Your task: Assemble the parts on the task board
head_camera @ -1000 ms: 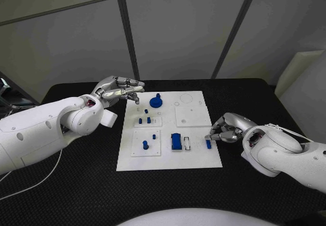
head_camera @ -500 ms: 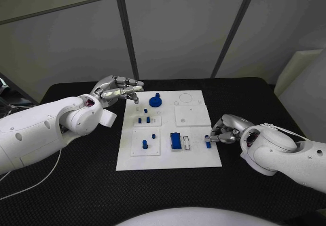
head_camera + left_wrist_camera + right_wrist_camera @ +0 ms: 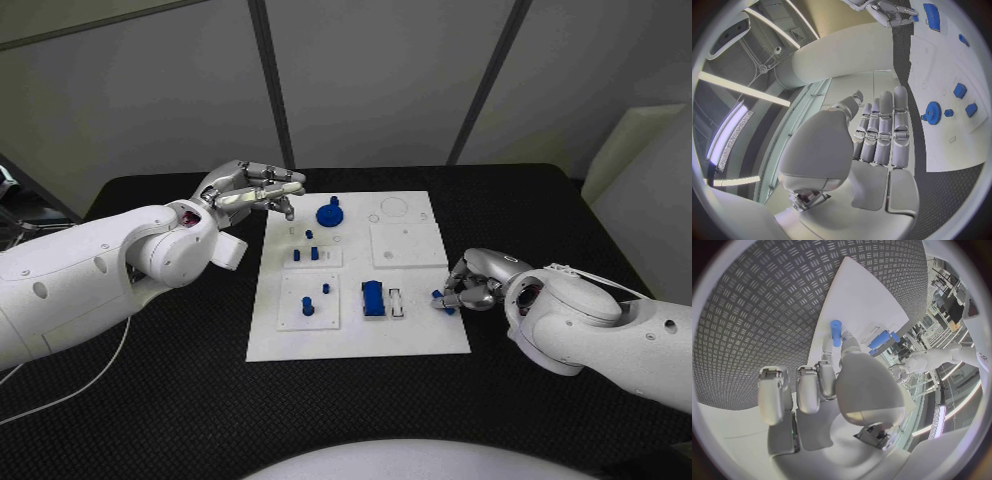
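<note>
The white task board (image 3: 418, 335) lies in the middle of the black table. My right hand (image 3: 476, 281) is at the board's right edge and pinches a small blue peg (image 3: 440, 297) between thumb and finger. In the right wrist view the peg (image 3: 836, 332) sticks out past the fingertips (image 3: 826, 356), over the board's edge (image 3: 867, 300). My left hand (image 3: 257, 190) hovers off the board's far left corner, holding nothing, fingers stretched out side by side (image 3: 882, 131). A blue gear (image 3: 332, 214) stands at the far end of the board, also visible as the gear (image 3: 932, 111) in the left wrist view.
Two short blue pegs (image 3: 306, 255) stand in a small plate on the board's left, and two more (image 3: 307, 305) in the plate nearer me. A blue block (image 3: 374, 299) stands beside a white slotted piece (image 3: 395, 303). Black table surrounds the board.
My right hand has drawn slightly in towards me at the board's right edge, its fingers closing on the blue peg and tilting it. The left arm has not moved.
</note>
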{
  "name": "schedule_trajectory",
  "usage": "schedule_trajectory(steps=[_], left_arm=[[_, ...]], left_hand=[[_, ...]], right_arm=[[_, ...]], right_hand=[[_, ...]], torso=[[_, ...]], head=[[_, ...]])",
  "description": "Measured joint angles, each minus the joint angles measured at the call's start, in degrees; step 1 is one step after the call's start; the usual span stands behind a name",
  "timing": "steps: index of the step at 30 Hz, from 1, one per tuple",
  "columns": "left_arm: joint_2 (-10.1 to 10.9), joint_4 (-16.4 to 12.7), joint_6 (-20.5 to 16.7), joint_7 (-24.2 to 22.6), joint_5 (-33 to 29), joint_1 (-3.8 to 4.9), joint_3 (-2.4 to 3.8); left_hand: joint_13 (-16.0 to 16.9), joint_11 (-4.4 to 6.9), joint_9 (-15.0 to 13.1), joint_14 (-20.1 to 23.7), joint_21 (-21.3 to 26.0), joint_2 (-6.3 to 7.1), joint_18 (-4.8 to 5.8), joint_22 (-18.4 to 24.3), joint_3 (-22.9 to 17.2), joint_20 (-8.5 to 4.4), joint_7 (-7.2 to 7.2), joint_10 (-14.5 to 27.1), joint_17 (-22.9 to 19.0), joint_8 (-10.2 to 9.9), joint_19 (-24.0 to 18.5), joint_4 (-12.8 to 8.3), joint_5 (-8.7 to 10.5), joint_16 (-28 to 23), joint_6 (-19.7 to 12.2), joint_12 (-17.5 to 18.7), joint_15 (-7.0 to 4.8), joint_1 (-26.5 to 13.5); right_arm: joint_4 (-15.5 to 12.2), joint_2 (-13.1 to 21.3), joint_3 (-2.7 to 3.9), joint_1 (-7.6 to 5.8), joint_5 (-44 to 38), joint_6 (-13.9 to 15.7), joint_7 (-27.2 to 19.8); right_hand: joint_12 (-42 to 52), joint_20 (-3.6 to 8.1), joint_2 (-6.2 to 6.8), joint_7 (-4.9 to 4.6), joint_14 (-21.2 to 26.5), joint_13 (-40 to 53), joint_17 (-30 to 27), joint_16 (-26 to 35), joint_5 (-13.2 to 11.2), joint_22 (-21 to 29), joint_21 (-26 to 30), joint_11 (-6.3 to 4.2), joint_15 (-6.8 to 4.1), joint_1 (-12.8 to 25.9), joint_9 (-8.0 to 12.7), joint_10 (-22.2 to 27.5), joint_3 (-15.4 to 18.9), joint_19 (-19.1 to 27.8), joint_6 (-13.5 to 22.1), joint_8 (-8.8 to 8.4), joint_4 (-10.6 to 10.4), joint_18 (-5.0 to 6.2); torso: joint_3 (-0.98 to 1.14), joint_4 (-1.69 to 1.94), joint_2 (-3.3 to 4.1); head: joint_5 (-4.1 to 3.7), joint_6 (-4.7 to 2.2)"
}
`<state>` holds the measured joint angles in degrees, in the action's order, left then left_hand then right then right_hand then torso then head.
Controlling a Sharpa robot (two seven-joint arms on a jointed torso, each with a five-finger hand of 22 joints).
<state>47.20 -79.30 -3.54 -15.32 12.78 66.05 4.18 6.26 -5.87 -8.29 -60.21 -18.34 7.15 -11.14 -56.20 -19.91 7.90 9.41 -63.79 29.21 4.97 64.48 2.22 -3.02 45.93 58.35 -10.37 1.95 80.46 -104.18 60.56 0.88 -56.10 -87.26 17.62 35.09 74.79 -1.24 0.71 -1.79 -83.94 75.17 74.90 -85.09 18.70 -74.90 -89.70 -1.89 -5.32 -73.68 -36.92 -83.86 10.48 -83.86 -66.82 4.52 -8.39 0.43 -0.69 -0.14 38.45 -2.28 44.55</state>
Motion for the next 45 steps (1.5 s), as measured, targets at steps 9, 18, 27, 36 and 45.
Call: schedule_trajectory(steps=[9,18,27,36,45], left_arm=[[0.0,0.0,0.0,0.0,0.0,-0.04,0.0],[0.1,-0.1,0.1,0.0,0.0,-0.1,0.0],[0.1,-0.1,0.1,0.0,0.0,-0.15,0.0],[0.1,-0.1,0.1,0.0,0.0,-0.16,0.0],[0.1,-0.2,0.2,0.0,0.0,-0.17,0.0]], left_hand=[[0.0,0.0,0.0,0.0,0.2,0.0,0.0,0.0,0.0,0.0,0.0,0.0,0.0,0.0,0.0,0.0,0.0,0.0,0.0,0.2,0.0,0.0],[0.0,0.0,0.0,0.0,0.2,0.0,0.0,0.1,0.0,0.0,0.0,0.0,0.0,0.0,0.0,0.0,0.0,0.0,0.0,0.2,0.0,0.0],[0.0,0.0,0.0,0.0,0.2,0.0,0.0,0.1,0.0,0.0,0.0,0.0,0.0,0.0,0.0,0.0,0.0,0.0,0.0,0.2,0.0,0.0],[0.0,0.0,0.0,0.0,0.2,0.0,0.01,0.1,0.0,0.0,0.0,0.0,0.0,0.0,0.0,0.0,0.0,0.0,0.0,0.2,0.0,0.0],[0.0,0.0,0.0,0.0,0.2,0.0,0.0,0.1,0.0,0.0,0.0,0.0,0.0,0.0,0.0,0.0,0.0,0.0,0.0,0.2,0.0,0.0]], right_arm=[[-0.1,-1.0,0.06,-0.05,-3.6,-1.3,0.3],[-1.2,-1.0,-0.07,0.19,-6.4,-1.2,1.0],[-2.9,0.0,-0.47,0.62,-2.4,3.0,1.1],[-4.3,-0.6,-0.43,0.6,3.5,10.6,-1.5],[-4.5,-2.0,-0.4,0.58,6.8,13.8,-3.7]], right_hand=[[0.2,0.22,0.28,0.05,-0.2,0.2,0.0,0.0,3.2,0.0,0.0,-0.27,-0.21,-4.0,0.2,-0.3,-1.6,-0.2,-0.4,-0.6,3.5,0.0],[0.1,0.66,0.38,0.4,0.0,0.3,0.0,0.0,9.1,0.0,0.0,-0.47,-0.42,-4.1,1.8,-0.1,-3.3,-0.2,-0.7,-1.07,5.9,0.0],[-0.1,0.66,-0.92,0.55,-0.2,0.3,0.0,-0.2,10.9,0.0,0.0,-0.58,-0.62,-3.5,2.2,-0.2,-3.5,-0.2,-0.9,-1.3,6.0,0.0],[-0.3,0.66,-1.67,0.55,-0.2,0.8,0.0,-0.2,10.9,0.0,0.0,-0.58,-0.61,-2.8,2.4,-0.2,-3.5,-0.2,-0.9,-1.04,6.0,0.0],[-0.3,0.66,-2.28,0.54,-0.2,1.7,0.0,-0.2,10.9,0.0,0.0,-0.58,-0.61,-2.2,2.6,-0.2,-2.9,-0.2,-0.9,-1.05,5.5,0.0]], torso=[[-0.02,0.08,0.03],[0.0,0.08,0.04],[-0.02,0.07,-0.01],[-0.03,0.08,0.0],[-0.06,0.08,0.04]], head=[[-0.04,0.13],[0.19,0.22],[0.29,0.18],[0.28,0.13],[0.27,0.29]])
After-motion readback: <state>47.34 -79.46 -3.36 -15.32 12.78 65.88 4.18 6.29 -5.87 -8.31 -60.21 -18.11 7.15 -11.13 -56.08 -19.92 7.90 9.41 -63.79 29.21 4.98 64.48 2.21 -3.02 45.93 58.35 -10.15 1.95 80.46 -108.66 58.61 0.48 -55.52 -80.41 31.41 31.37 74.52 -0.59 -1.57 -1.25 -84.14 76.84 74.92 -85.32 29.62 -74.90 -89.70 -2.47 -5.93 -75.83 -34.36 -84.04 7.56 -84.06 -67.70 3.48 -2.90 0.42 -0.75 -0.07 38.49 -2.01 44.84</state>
